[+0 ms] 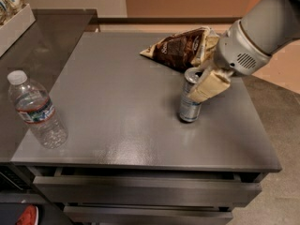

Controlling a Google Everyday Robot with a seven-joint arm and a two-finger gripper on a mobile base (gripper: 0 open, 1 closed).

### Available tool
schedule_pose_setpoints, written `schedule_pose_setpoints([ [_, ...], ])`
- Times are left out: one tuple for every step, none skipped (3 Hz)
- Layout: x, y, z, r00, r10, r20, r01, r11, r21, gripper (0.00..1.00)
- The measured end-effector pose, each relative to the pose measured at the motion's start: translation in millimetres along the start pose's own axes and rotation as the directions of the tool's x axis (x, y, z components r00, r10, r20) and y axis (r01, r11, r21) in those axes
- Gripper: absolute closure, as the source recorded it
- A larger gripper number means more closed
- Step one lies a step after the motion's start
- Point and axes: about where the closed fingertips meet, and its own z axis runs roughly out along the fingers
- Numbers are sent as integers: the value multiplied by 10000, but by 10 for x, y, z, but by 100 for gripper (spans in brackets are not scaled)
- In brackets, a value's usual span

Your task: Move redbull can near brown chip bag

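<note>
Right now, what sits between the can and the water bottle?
Only bare tabletop, seen in the camera view. The gripper clasps the can; the bottle stands left.

Just behind gripper [200,85] holding redbull can [189,109], brown chip bag [176,50] blocks.
</note>
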Motion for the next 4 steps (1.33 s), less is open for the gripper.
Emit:
schedule_pose_setpoints([
  [-112,-225,95,9988,470,-122,-468,9988,153,100],
  [-221,-490,154,9954,923,-267,-910,9947,470,100],
  [-260,-771,169,9890,1443,-332,-1413,9869,782,100],
  [-271,-1037,207,9812,1874,-470,-1816,9775,1071,100],
])
